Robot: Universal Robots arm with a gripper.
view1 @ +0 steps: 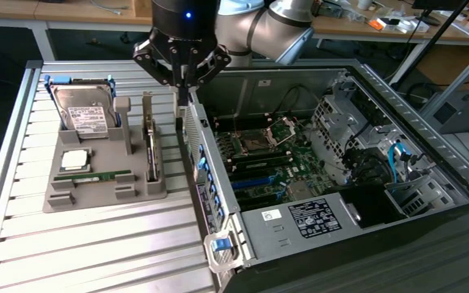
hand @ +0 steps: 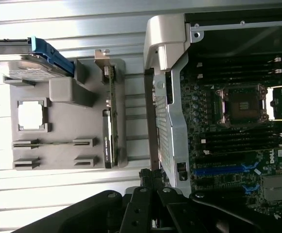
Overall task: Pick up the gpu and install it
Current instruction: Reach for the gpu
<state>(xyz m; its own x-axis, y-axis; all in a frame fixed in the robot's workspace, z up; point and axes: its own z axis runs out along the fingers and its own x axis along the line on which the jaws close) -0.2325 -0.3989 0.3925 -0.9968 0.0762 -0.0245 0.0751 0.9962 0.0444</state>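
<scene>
The gpu is marked by a green board, a black face and a silver bracket. The tray is coloured plain grey, the tool black. The worktop is patterned with silver ribbed slats. The motherboard is coloured dark green.

1. The arm enters at the exterior view's upper middle, its silver joint bent.
2. The black wrist points straight down.
3. The gripper hangs below it, jaws closed together.
</scene>
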